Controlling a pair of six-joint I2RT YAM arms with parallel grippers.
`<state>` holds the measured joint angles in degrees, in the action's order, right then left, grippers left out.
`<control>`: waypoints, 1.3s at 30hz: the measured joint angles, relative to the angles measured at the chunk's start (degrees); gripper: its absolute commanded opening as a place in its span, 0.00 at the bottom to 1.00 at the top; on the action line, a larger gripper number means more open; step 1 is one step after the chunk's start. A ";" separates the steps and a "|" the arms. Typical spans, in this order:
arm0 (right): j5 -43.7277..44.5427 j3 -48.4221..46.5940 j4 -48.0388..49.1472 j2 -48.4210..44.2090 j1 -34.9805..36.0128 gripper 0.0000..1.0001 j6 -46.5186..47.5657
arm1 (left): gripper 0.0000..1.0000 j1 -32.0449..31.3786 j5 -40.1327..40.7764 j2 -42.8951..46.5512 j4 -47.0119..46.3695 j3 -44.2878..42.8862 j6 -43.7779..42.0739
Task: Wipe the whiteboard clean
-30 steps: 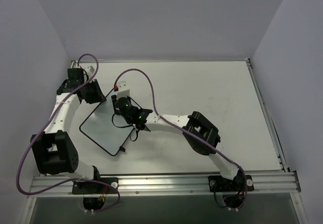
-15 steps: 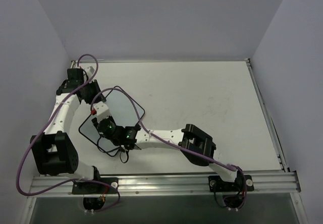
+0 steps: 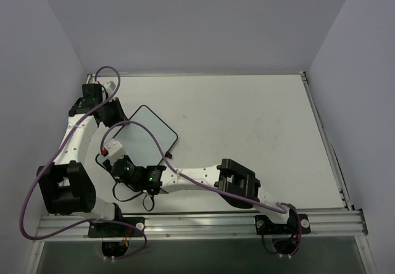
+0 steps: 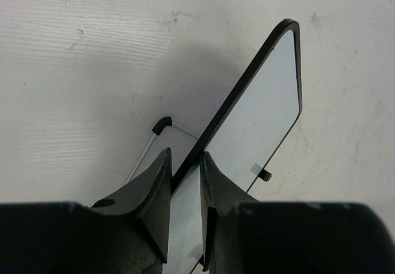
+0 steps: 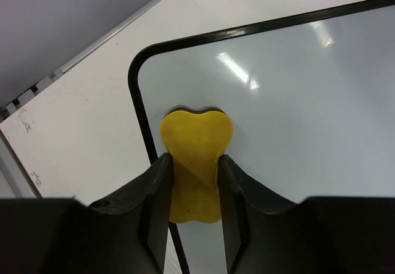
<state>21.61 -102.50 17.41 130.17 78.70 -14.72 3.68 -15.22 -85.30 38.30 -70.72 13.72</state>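
Note:
The whiteboard (image 3: 148,129) lies at the left of the table, and its glossy face (image 5: 296,101) shows no writing where it is visible. My left gripper (image 3: 117,115) is at its far-left edge. In the left wrist view that gripper (image 4: 185,175) is shut on the thin black frame of the whiteboard (image 4: 265,107). My right gripper (image 3: 113,158) hangs over the board's near-left corner. It (image 5: 194,158) is shut on a small yellow block (image 5: 196,138), whose tip presses on the white surface just inside the rounded corner.
The white table (image 3: 259,113) is enclosed by grey walls at the left, back and right. An aluminium rail (image 3: 203,224) runs along the near edge with both arm bases. Purple cables loop over the arms. The board's thin wire foot (image 4: 162,123) rests on the table.
My right arm has swept the yellow block across the board from its far side to the near-left corner. The left gripper has kept its hold on the frame.

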 measured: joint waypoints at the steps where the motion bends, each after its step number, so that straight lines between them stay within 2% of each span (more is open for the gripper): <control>1: -0.33 0.00 0.00 0.00 -0.26 0.00 -0.09 | 0.02 0.00 -0.04 0.00 -0.07 0.00 -0.02; 19: -2.99 -0.72 0.37 -0.63 -12.92 0.00 -3.45 | 0.02 -0.22 0.31 0.00 -1.33 0.35 -0.48; 30: 0.61 0.33 1.75 -0.66 -10.75 0.00 -3.10 | 0.02 -0.22 0.39 0.00 -1.20 0.37 -0.46; 39: 3.58 4.17 2.84 -1.40 -4.39 0.00 -2.51 | 0.02 -0.22 0.39 0.00 -1.18 0.37 -0.46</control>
<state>25.19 -98.32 20.25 128.77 74.30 -17.23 3.46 -14.83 -85.30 37.12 -70.35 13.26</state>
